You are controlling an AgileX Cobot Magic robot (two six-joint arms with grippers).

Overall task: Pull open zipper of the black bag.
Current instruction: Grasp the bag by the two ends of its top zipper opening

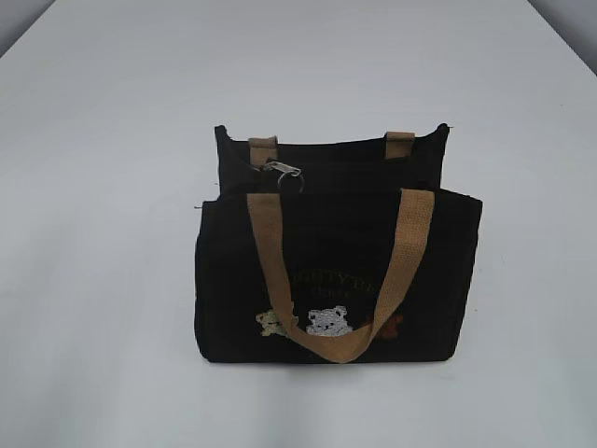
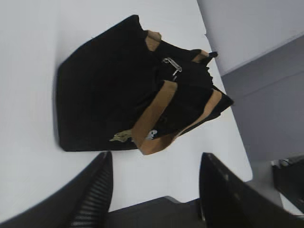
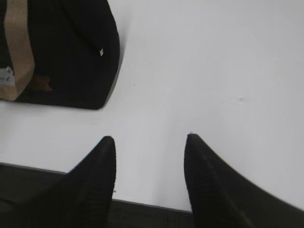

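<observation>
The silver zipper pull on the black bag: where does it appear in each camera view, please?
Exterior view: zipper pull lies on the bag's top, left of centre, beside the rear tan handle's left end.
Left wrist view: zipper pull sits upper centre, above the front tan handle.
Right wrist view: not in it; only a corner of the black bag shows.
Shared landmark: the front tan handle.

black bag (image 1: 233, 280), tan handles (image 1: 266, 233), silver zipper (image 1: 283, 170)
</observation>
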